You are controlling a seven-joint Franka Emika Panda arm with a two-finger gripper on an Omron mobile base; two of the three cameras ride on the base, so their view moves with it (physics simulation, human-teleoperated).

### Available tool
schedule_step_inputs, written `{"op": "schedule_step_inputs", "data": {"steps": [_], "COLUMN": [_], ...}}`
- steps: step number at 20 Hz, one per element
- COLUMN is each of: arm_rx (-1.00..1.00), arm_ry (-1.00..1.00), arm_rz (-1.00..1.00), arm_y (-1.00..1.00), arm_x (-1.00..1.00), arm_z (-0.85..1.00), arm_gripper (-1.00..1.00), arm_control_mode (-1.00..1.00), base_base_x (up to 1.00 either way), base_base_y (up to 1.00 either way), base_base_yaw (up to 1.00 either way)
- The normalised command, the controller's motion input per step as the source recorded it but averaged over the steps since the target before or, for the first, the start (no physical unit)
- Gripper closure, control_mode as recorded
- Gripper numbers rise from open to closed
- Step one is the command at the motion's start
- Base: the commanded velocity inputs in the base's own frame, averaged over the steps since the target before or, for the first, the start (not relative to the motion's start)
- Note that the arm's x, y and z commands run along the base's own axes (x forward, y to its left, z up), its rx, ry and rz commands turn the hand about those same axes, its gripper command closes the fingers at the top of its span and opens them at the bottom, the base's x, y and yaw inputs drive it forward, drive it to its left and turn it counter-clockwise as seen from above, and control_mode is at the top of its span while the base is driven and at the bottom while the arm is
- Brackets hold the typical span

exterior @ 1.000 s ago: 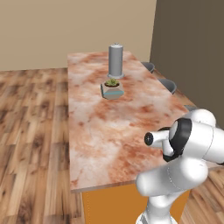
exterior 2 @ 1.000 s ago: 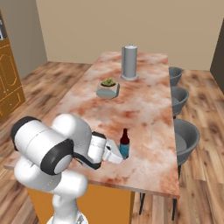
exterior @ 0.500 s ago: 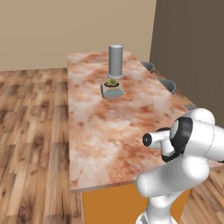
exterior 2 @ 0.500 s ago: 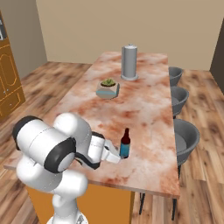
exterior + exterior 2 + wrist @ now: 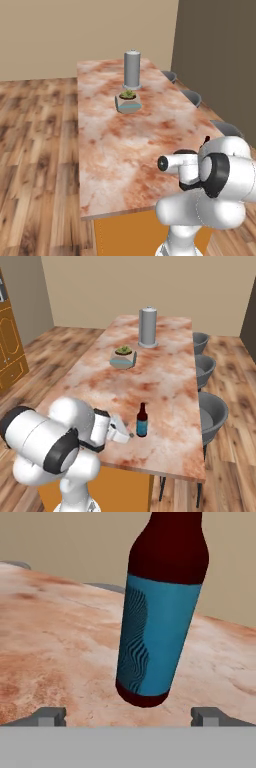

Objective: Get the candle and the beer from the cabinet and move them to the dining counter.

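Jaws of my gripper (image 5: 127, 714) stand wide apart, gripping nothing; my two fingertips (image 5: 50, 716) show low at either side of the hand view with open air between them. Straight ahead of that gap, just beyond the tips and centred between them, stands the beer (image 5: 159, 612), its blue label facing me and its base on the dining counter (image 5: 55, 642). Its long axis runs up and down; the slight lean it shows from the hand I judge to be the roll of my own camera, since from the right base view the beer (image 5: 142, 420) looks upright on the marble, with my gripper (image 5: 125, 434) just beside it on the near side. So the bottle lies forward of my jaws, free of them, and I take it as still to be picked up. A straight move forward along my approach line should bring it between them without a knock. Further out sit a small planter (image 5: 123, 358) and a tall grey cylinder (image 5: 148, 327), well apart from me.
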Motion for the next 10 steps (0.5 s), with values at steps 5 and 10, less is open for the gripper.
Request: {"op": "schedule_step_inputs", "data": {"steps": [5, 10], "arm_rx": [0.00, 0.00], "arm_ry": [-0.08, 0.00], "arm_rz": [0.00, 0.00], "arm_y": [0.27, 0.22], "arm_x": [-0.30, -0.23], "arm_z": [0.28, 0.46], "arm_gripper": [-1.00, -1.00], "arm_control_mode": [-1.00, -1.00], "base_base_x": [0.00, 0.00], "base_base_y": [0.00, 0.00], "base_base_yaw": [0.00, 0.00]}}
